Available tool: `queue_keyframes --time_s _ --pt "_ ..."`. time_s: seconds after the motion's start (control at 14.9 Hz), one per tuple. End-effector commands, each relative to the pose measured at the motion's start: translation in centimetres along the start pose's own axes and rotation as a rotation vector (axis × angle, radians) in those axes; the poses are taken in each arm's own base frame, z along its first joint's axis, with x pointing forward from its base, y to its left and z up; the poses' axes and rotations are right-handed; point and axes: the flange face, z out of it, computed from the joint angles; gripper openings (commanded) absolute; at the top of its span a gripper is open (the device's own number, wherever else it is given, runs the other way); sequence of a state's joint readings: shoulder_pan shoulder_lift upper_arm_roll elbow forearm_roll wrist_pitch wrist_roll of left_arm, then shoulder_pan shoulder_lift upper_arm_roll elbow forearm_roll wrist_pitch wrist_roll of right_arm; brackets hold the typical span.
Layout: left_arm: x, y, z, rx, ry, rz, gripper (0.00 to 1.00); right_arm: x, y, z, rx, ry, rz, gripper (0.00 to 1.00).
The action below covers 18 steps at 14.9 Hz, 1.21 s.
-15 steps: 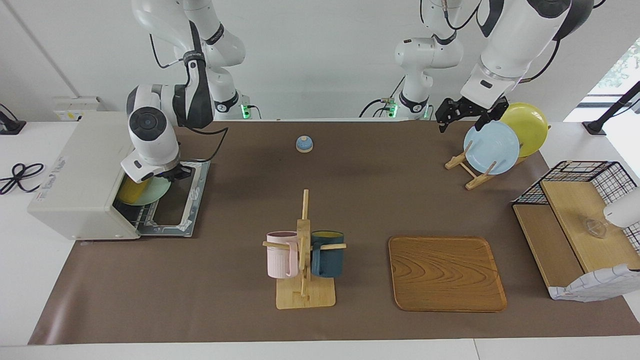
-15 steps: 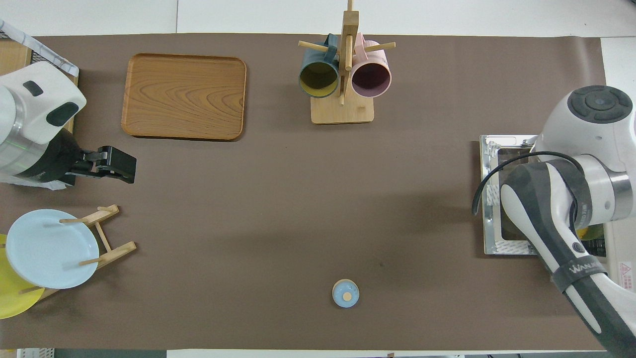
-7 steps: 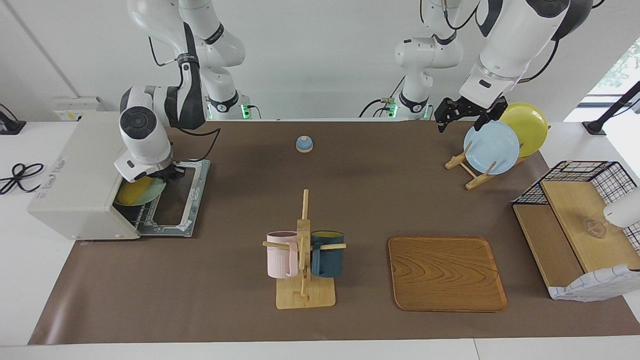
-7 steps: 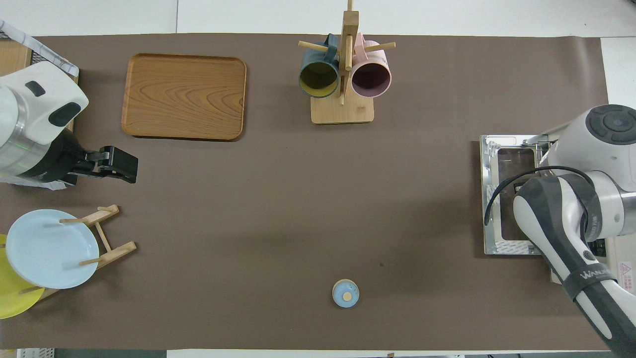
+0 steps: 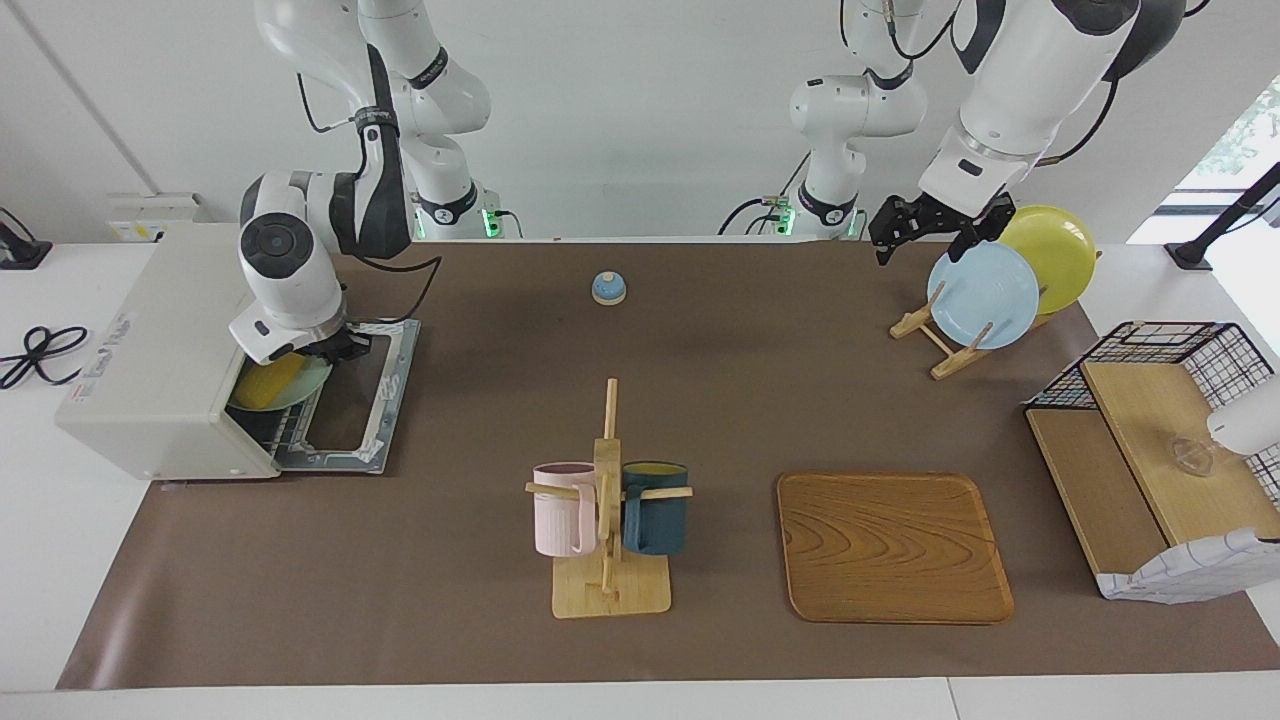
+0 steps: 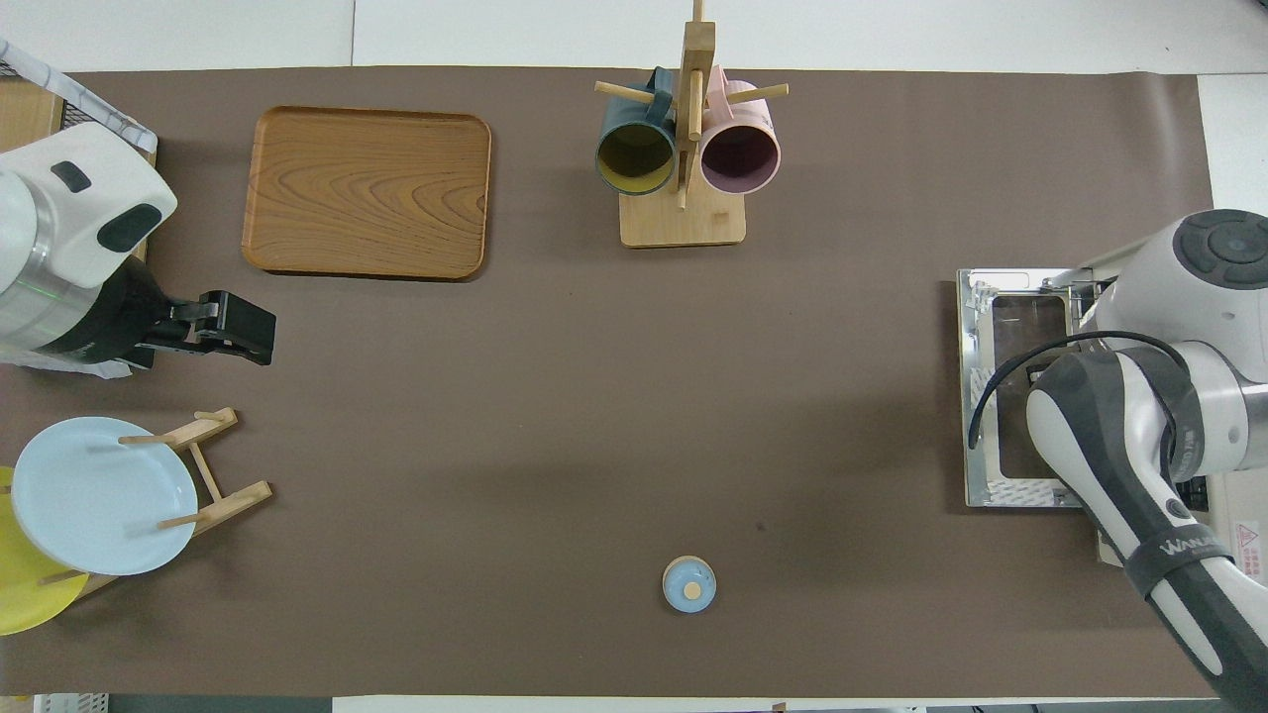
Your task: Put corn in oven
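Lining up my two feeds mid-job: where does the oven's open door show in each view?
Facing view: the door lies flat in front of the oven, at the right arm's end.
Overhead view: the door lies at the frame's other edge, partly under the right arm.
Shared landmark: the mug rack.

Matt brown table cover [image 5: 480,600], glossy wooden tray [image 5: 893,545], smooth corn [image 5: 262,385]

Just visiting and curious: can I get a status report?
Right gripper at oven mouth. Left gripper open, waiting near plate rack. Corn on green plate at oven mouth. Nothing blocking.
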<state>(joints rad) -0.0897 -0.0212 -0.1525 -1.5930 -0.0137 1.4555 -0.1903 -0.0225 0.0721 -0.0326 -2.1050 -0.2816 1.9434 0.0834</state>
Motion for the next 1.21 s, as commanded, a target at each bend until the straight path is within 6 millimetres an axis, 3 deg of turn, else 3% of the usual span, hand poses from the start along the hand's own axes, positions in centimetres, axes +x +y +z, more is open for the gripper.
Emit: queue_keyframes --time_s 0.0,0.07,0.27,0.34,0.47,0.54,0.6,0.74,1.01,1.14 --pt "-0.6 -0.1 -0.1 -0.016 0.014 -0.002 1.0 0.1 0.6 -1.6 -0.002 0.027 -0.026 0.36" --pt "-0.5 -0.1 -0.1 -0.024 0.014 -0.004 1.0 0.3 0.7 -2.5 -0.003 0.034 -0.026 0.43" --pt "-0.5 -0.2 -0.1 -0.028 0.013 -0.005 1.0 0.8 -1.1 -4.5 0.014 0.038 -0.044 0.45" --pt "-0.5 -0.2 -0.1 -0.026 0.013 -0.005 1.0 1.0 -1.9 -5.0 0.033 0.047 -0.045 0.39" --pt "-0.5 -0.3 -0.1 -0.028 0.013 -0.007 1.0 1.5 -3.8 -5.6 0.049 0.09 -0.055 0.0" --pt "-0.5 -0.3 -0.1 -0.026 0.013 -0.005 1.0 1.6 -5.1 -5.7 0.048 0.115 -0.063 0.0" --pt "-0.5 -0.3 0.0 -0.026 0.013 -0.005 1.0 1.7 -6.8 -5.6 0.047 0.12 -0.071 0.0" --pt "-0.5 -0.3 0.0 -0.026 0.013 -0.004 1.0 1.9 -8.1 -4.7 0.053 0.142 -0.016 0.0" --pt "-0.5 -0.5 -0.1 -0.025 0.015 -0.007 1.0 3.6 -14.3 -1.2 0.061 0.151 0.069 0.0" --pt "-0.5 -0.6 -0.1 -0.025 0.015 -0.009 1.0 4.1 -15.7 0.3 0.062 0.145 0.092 0.0"
